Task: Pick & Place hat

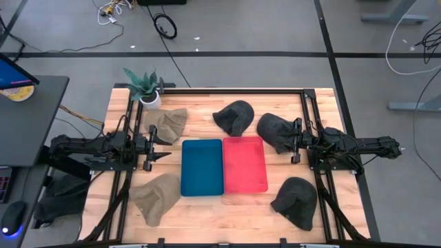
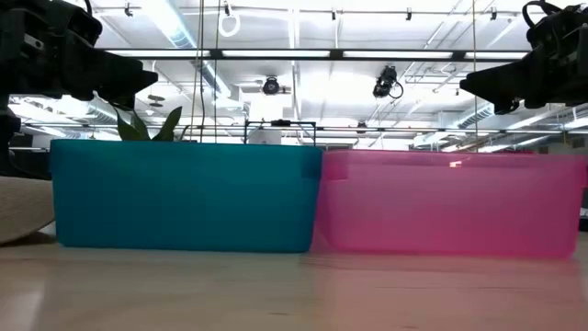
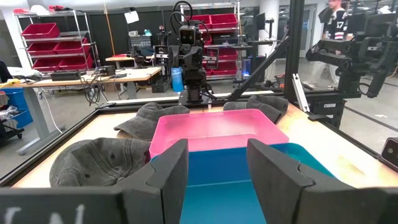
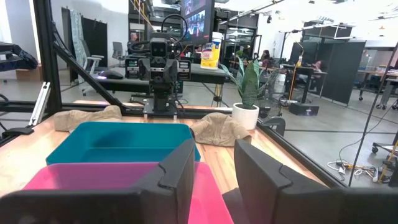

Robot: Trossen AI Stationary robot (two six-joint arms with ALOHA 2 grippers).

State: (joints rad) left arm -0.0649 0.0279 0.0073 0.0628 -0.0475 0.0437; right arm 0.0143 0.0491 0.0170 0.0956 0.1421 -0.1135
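Five hats lie flat on the wooden table around a blue bin (image 1: 202, 167) and a red bin (image 1: 244, 164). One tan hat (image 1: 167, 124) lies by the plant and another tan hat (image 1: 155, 196) lies toward the near left. Two dark grey hats (image 1: 234, 117) (image 1: 275, 131) sit beyond the bins, and a third dark grey hat (image 1: 296, 202) lies near right. My left gripper (image 1: 160, 147) (image 3: 217, 171) hovers open left of the blue bin. My right gripper (image 1: 294, 147) (image 4: 217, 168) hovers open right of the red bin, beside the hat at its far side.
A potted plant (image 1: 147, 88) stands at the table's far left corner. Black frame rails (image 1: 306, 117) run along both sides of the table. The bins stand side by side in the middle (image 2: 184, 198) (image 2: 450, 202). Bare wood shows along the near edge (image 1: 227, 213).
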